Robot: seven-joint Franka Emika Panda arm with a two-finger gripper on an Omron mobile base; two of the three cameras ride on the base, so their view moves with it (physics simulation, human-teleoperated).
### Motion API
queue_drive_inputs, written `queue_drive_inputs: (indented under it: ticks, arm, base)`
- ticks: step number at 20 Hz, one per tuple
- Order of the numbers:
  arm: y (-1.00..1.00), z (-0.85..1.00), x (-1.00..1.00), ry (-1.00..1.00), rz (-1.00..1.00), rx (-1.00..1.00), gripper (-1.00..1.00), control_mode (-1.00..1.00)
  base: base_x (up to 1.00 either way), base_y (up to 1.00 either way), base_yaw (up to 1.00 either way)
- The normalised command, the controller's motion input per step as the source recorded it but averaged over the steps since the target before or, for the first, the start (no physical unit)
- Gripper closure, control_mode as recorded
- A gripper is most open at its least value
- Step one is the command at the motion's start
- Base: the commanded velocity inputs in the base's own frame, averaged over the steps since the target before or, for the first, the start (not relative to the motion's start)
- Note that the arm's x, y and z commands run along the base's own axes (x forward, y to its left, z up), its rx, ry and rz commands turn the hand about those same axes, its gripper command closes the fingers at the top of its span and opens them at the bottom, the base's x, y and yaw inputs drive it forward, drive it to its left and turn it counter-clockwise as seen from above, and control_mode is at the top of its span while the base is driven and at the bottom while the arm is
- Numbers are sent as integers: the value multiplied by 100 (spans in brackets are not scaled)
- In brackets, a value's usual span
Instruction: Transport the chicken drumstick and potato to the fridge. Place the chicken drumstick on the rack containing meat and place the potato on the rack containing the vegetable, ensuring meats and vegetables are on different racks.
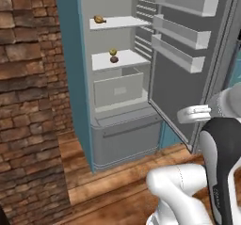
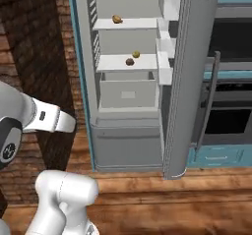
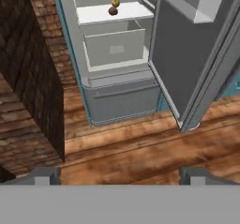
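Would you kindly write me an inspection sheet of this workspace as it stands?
Surface: wooden floor in front of the open fridge.
Job's things: brownish item on the upper rack; yellow item and dark item on the lower rack; too small to identify.
Clutter: nothing seen.
Grippers: gripper open, holding nothing.
Cables: nothing seen.
Surroundings: brick wall left, fridge door swung right, oven beyond.

One fridge, two racks, one drawer, three food items.
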Motion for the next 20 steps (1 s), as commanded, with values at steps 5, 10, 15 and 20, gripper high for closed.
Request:
queue_drive_inputs:
  ticks: [5, 10, 15, 20]
  arm:
    - [0, 0, 0, 0, 0, 0, -100, 100]
    - [0, 0, 0, 0, 0, 0, -100, 100]
    - [0, 0, 0, 0, 0, 0, -100, 100]
    - [0, 0, 0, 0, 0, 0, -100, 100]
  base:
    - [-36, 16, -90]
    - [0, 0, -100]
    - [-11, -13, -93]
    - [-45, -60, -70]
